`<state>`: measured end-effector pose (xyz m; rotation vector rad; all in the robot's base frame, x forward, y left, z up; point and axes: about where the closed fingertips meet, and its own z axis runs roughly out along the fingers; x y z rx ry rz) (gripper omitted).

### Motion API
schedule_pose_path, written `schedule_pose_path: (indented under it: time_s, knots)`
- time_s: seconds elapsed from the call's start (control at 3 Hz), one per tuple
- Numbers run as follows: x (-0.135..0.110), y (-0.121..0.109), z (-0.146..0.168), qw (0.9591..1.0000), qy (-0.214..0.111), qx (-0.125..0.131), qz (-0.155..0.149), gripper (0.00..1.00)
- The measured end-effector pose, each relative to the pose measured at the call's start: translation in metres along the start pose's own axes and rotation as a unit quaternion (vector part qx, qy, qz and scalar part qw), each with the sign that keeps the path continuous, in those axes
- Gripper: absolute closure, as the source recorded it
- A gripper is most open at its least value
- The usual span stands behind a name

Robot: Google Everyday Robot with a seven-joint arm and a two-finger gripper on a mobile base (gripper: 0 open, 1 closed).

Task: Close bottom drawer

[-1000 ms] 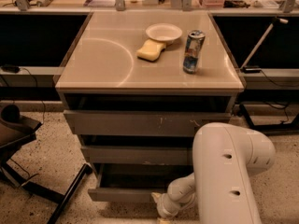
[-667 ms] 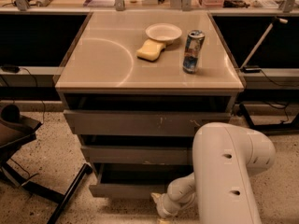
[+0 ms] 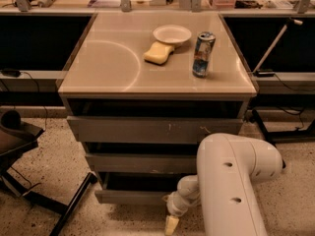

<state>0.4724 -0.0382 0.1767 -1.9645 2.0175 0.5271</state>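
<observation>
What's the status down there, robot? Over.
Pincer near floor, in front of bottom drawer, just right of its middle. Drawer partly open. No obstruction visible.

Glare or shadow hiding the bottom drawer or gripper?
Camera view: curved glare arc on the tabletop, left of the sponge; bottom drawer front lit, its inside in black shadow; gripper low in front of that drawer, lit, beside the white arm.
</observation>
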Motion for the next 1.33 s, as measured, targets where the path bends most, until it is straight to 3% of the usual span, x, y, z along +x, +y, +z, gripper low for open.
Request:
schedule_pose_path:
  time_s: [0.33,0.67,1.0,1.33]
  knots:
    - [0.0,0.001,0.0,1.0,0.0,0.0,0.0,0.0]
    - [0.001,-0.034,-0.027,0.9983,-0.026,0.051,0.013,0.0]
    - [0.011,-0.065,-0.051,0.9923,-0.064,0.104,0.023,0.0]
    - [0.011,-0.065,-0.051,0.9923,-0.064,0.104,0.023,0.0]
